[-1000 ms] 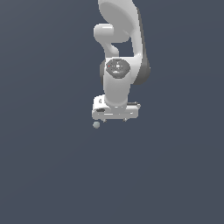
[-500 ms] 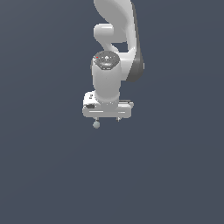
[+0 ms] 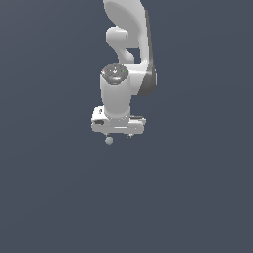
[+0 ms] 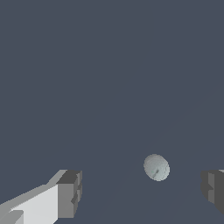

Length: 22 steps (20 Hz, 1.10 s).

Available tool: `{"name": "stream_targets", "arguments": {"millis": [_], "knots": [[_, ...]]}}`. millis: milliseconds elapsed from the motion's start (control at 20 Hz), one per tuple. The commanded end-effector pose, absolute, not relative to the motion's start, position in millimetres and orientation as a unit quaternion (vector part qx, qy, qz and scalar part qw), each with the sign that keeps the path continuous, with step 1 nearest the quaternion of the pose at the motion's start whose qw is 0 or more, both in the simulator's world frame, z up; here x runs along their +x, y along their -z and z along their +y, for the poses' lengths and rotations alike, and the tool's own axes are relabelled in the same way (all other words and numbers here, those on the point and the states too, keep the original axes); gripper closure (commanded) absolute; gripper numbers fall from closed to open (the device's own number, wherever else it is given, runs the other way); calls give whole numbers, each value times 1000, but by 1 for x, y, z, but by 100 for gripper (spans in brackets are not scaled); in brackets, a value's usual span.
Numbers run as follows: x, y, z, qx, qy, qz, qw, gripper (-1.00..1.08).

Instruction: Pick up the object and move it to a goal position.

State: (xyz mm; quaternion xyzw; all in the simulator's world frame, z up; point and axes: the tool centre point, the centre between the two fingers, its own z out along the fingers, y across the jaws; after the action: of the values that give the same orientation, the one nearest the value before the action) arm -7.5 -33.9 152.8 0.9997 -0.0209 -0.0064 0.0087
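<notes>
One small, smooth, pale grey-green ball (image 4: 156, 167) lies between the white end effector's (image 4: 141, 188) widely parted fingers (image 4: 70, 193), nearer the far one; nothing is held.

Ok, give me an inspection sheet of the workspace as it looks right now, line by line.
Surface: a plain dark grey-blue floor, with no marks or edges seen.
Job's things: one small pale grey-green ball; in the wrist view it sits between the two fingers, nearer one of them, and touches neither.
Clutter: nothing seen.
Grippers: the white gripper points down over the ball, with its jaws wide apart and nothing held; its height above the ball cannot be told.
Cables: nothing seen.
Surroundings: only the white arm, which rises out of the top of the exterior view; no goal marker is seen.
</notes>
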Motion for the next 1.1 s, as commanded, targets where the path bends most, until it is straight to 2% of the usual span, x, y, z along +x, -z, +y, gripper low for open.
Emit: {"name": "stream_targets", "arguments": {"millis": [0,550,1050], "knots": [[-13,-141,-42,999,6,-31,7,-92],[-52,-84,-83,996,1,-90,0,-92],[-63,-72,-93,995,1,-103,0,-92]]}}
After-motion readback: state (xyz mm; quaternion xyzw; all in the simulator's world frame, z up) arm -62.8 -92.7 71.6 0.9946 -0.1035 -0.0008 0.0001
